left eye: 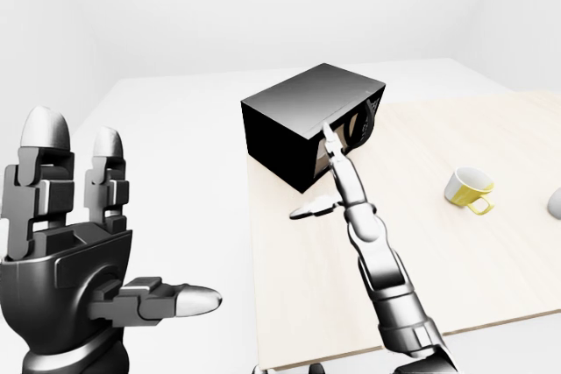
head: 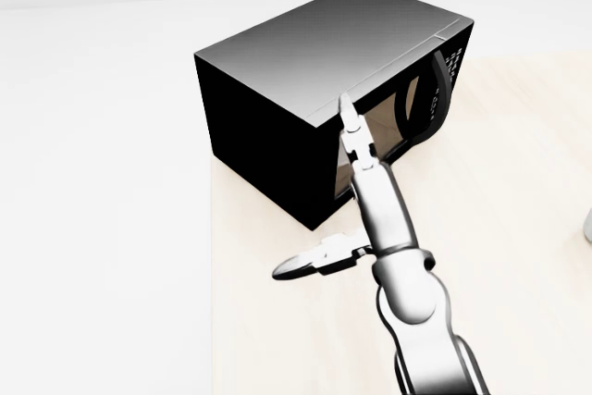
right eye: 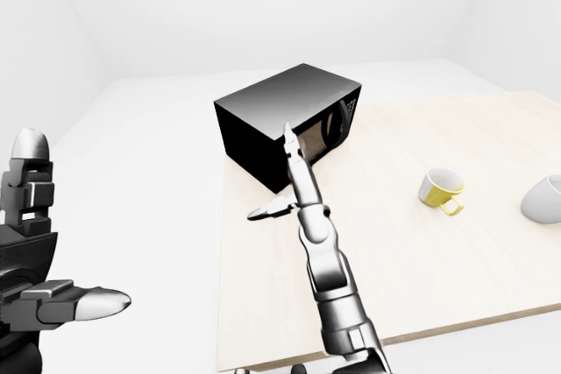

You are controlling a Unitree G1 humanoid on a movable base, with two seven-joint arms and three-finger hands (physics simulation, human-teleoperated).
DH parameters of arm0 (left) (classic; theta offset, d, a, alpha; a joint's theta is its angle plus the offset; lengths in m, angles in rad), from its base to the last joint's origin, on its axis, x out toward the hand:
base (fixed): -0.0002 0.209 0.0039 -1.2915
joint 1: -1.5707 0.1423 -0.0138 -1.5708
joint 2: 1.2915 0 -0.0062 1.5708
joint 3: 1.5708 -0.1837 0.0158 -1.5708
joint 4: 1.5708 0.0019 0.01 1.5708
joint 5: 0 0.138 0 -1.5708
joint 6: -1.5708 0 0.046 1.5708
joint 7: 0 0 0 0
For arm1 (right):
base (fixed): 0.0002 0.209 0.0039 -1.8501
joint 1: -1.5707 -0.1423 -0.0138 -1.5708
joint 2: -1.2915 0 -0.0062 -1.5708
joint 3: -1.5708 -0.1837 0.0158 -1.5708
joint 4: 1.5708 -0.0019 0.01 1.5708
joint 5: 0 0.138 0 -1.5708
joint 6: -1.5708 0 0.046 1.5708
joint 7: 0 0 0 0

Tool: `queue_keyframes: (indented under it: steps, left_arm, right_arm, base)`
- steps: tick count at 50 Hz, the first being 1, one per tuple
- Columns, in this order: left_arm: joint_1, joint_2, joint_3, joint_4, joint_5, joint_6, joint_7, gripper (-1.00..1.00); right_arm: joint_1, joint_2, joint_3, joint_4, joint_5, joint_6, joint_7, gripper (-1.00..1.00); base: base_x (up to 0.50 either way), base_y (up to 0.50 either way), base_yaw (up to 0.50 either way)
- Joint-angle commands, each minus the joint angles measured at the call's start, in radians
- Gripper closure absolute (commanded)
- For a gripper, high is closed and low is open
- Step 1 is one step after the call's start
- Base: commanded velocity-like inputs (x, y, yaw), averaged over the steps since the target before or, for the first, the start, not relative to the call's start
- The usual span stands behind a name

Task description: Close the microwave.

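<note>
A black microwave (head: 305,53) stands on the pale wooden table (left eye: 491,278), at its upper left corner in the head view. Its glass door (head: 393,127), with a dark handle (head: 437,90) at its right, lies flush or nearly flush with the body. My right hand (head: 351,173) is open. Its straight fingers (head: 350,127) point up and touch the door's left part, and the thumb sticks out to the left. My left hand (left eye: 123,216) is open and empty, raised at the lower left of the left-eye view, far from the microwave.
A white and yellow mug (left eye: 469,188) lies tilted on the table to the right of the microwave. A white bowl (right eye: 545,199) sits at the right edge of the right-eye view. White floor lies beyond the table's left edge.
</note>
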Motion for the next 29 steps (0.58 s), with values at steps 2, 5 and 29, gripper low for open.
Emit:
queue_keyframes:
  steps: [2,5,29]
  left_arm:
    - [0.008,-0.002,-0.013,0.011,0.014,0.0,-0.005,-1.0]
    - [0.011,-0.003,-0.013,0.009,0.014,0.0,-0.006,-1.0]
    - [0.012,-0.002,-0.014,0.004,0.017,0.0,-0.008,-1.0]
  right_arm:
    - [0.468,0.025,0.168,-0.965,-0.104,0.0,-0.017,-1.0]
    - [0.559,-0.004,0.182,-0.999,-0.083,0.0,-0.062,-1.0]
    - [0.625,-0.067,0.256,-1.031,-0.051,0.0,-0.157,-1.0]
  base:
    - [0.0,0.0,0.0]
    - [0.0,0.0,0.0]
    - [0.0,0.0,0.0]
